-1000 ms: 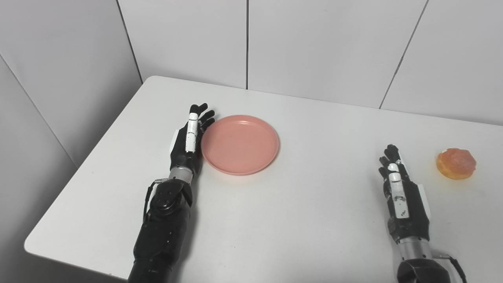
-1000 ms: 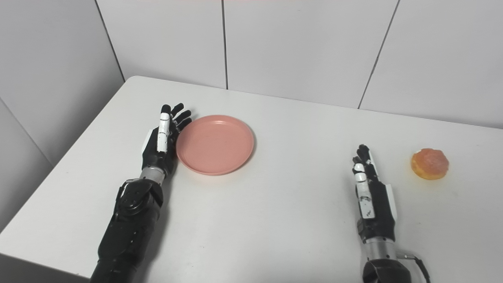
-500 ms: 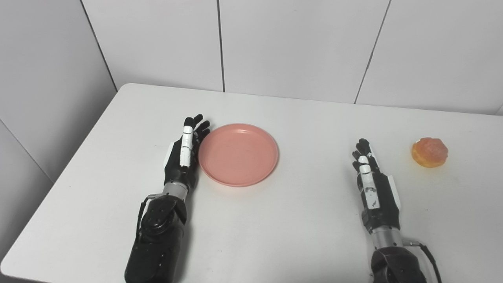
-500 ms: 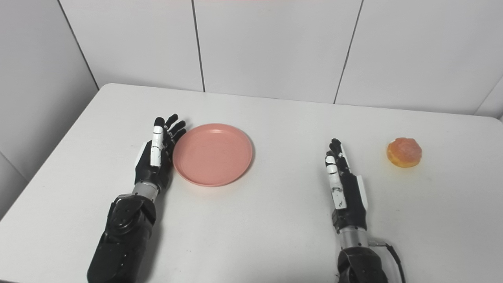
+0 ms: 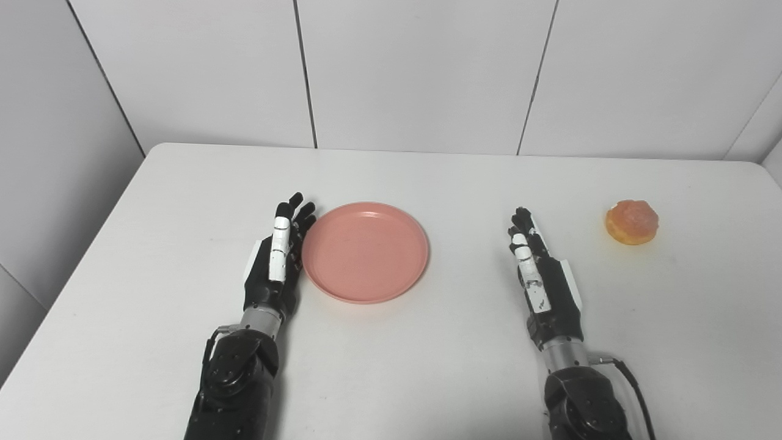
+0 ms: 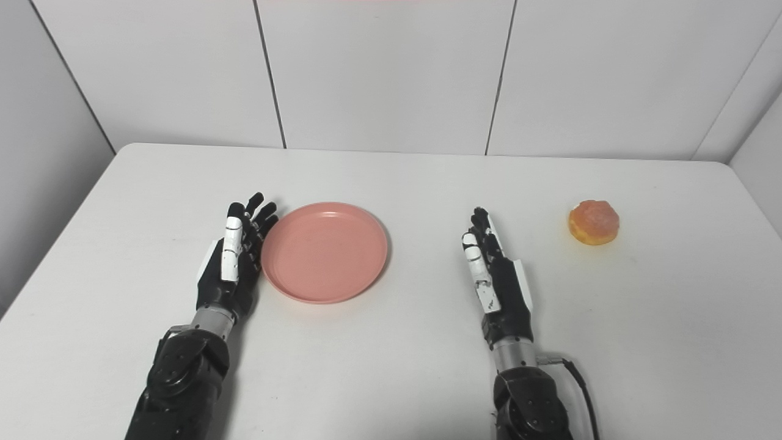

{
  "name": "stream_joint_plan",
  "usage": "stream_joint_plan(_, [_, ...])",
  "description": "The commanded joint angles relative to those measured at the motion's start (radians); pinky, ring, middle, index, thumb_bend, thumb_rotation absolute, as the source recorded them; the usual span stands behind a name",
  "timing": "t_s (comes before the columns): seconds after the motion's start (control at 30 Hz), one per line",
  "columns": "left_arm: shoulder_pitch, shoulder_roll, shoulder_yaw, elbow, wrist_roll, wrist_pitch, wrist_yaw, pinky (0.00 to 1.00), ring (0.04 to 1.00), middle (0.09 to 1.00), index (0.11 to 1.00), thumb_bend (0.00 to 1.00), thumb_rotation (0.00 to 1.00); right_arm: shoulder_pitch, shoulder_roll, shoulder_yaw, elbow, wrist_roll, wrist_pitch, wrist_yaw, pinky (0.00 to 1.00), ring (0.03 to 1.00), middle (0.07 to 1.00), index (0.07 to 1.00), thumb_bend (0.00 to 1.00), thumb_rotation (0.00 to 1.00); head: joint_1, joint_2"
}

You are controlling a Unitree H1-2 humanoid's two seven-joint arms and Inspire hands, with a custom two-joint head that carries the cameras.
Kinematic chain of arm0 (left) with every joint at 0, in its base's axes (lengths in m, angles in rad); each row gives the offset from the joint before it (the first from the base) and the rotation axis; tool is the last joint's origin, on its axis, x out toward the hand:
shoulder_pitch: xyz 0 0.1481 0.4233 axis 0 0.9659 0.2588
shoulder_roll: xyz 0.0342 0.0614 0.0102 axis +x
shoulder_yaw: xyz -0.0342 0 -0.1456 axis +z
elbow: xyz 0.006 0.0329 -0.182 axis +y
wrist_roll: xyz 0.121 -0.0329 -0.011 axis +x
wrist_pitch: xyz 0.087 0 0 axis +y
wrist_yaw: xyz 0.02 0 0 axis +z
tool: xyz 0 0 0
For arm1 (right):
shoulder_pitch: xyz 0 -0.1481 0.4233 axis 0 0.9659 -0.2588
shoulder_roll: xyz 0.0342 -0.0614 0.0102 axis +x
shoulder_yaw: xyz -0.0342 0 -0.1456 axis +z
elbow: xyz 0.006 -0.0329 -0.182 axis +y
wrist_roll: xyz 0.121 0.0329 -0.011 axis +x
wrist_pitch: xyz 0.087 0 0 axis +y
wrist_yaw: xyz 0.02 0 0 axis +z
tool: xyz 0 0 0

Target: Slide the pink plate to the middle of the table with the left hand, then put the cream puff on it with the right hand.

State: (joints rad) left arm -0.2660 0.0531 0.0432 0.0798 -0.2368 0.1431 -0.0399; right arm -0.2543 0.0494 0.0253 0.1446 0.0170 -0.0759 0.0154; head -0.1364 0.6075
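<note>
Pink plate, a round shallow plastic dish, lies left of the white table's centre, with the robot's black-and-white left hand set edge-on against its left rim, fingers straight and spread apart, gripping nothing. Nearer the right side, the matching right hand stands edge-on on the bare tabletop, fingers likewise extended and empty, well apart from plate and pastry. Farther back on the right sits the cream puff, a small golden, glazed round bun, alone and untouched. Risks ahead, as a judgement: a push off the plate's centre line could spin it or let it slip past the fingertips; too long a shove could carry it into the waiting right hand; a hard squeeze could crush the soft puff. Count: one plate, one cream puff, two hands, one table.
</note>
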Motion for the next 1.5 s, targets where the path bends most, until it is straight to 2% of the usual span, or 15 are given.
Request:
stream_joint_plan(0.0, [0.017,-0.012,-0.03,-0.011,0.002,0.011,-0.041,0.99,0.984,0.971,0.967,0.64,1.0,0.016,0.018,0.007,0.008,-0.001,0.004,-0.005,1.0,0.97,0.965,0.958,0.56,0.83,0.0,0.0])
stream_joint_plan(0.2, [0.044,-0.03,-0.045,-0.044,-0.008,0.035,-0.036,0.98,0.968,0.957,0.952,0.63,0.99,0.012,0.021,0.015,0.015,-0.006,-0.008,-0.009,1.0,0.973,0.971,0.962,0.54,0.87,-0.016,0.003])
stream_joint_plan(0.27, [0.051,-0.046,-0.039,-0.045,-0.011,0.015,-0.024,0.94,0.937,0.926,0.912,0.64,0.9,0.013,0.021,0.017,0.009,-0.009,0.001,-0.01,0.99,0.974,0.971,0.962,0.53,0.88,-0.016,0.003])
stream_joint_plan(0.47, [0.073,-0.081,-0.035,-0.032,0.006,-0.066,-0.023,0.91,0.916,0.904,0.881,0.64,0.82,0.013,0.022,0.015,0.009,0.003,0.001,-0.011,0.99,0.964,0.965,0.958,0.53,0.85,-0.011,0.007])
stream_joint_plan(0.53, [0.081,-0.081,-0.043,-0.041,0.017,-0.071,-0.03,0.91,0.913,0.905,0.887,0.62,0.85,0.012,0.022,0.014,0.011,0.006,-0.002,-0.01,0.98,0.961,0.962,0.959,0.52,0.83,-0.011,0.007])
stream_joint_plan(0.57, [0.085,-0.075,-0.052,-0.046,0.017,-0.067,-0.044,0.95,0.938,0.929,0.917,0.62,0.91,0.012,0.022,0.014,0.011,0.004,-0.001,-0.011,0.98,0.958,0.959,0.959,0.53,0.82,-0.011,0.007])
stream_joint_plan(0.67, [0.089,-0.059,-0.067,-0.042,0.012,-0.072,-0.08,0.98,0.957,0.95,0.94,0.61,0.97,0.013,0.022,0.016,0.008,-0.003,0.0,-0.015,0.97,0.955,0.958,0.957,0.52,0.83,-0.011,0.007])
stream_joint_plan(0.8, [0.09,-0.06,-0.075,-0.042,0.005,-0.056,-0.09,0.99,0.963,0.96,0.951,0.63,1.0,0.012,0.021,0.016,0.013,-0.007,-0.004,-0.016,0.96,0.951,0.955,0.956,0.54,0.84,-0.011,0.007])
stream_joint_plan(1.03, [0.086,-0.056,-0.086,-0.022,0.027,-0.082,-0.096,1.0,0.967,0.963,0.958,0.62,1.0,0.011,0.025,0.017,0.013,-0.007,-0.001,-0.018,0.96,0.951,0.954,0.953,0.55,0.84,-0.016,0.006])
stream_joint_plan(1.17, [0.076,-0.064,-0.078,0.004,0.055,-0.103,-0.071,1.0,0.974,0.964,0.959,0.63,1.0,0.009,0.025,0.018,0.016,-0.007,-0.003,-0.019,0.97,0.954,0.956,0.955,0.54,0.85,-0.018,0.005])
stream_joint_plan(1.27, [0.062,-0.067,-0.064,0.045,0.078,-0.148,-0.052,1.0,0.988,0.978,0.966,0.62,1.0,0.007,0.023,0.018,0.018,-0.006,-0.003,-0.015,0.97,0.959,0.959,0.956,0.53,0.85,-0.019,0.005])
stream_joint_plan(1.4, [0.045,-0.067,-0.05,0.08,0.088,-0.178,-0.04,1.0,1.0,0.997,0.979,0.6,0.97,0.005,0.021,0.016,0.017,-0.004,0.001,-0.015,0.98,0.966,0.964,0.957,0.53,0.87,-0.021,0.004])
stream_joint_plan(1.47, [0.031,-0.088,-0.02,0.109,0.08,-0.205,-0.006,0.99,0.981,0.978,0.956,0.58,0.9,0.001,0.023,0.01,0.023,-0.004,-0.004,-0.023,0.98,0.965,0.962,0.954,0.53,0.86,-0.022,0.004])
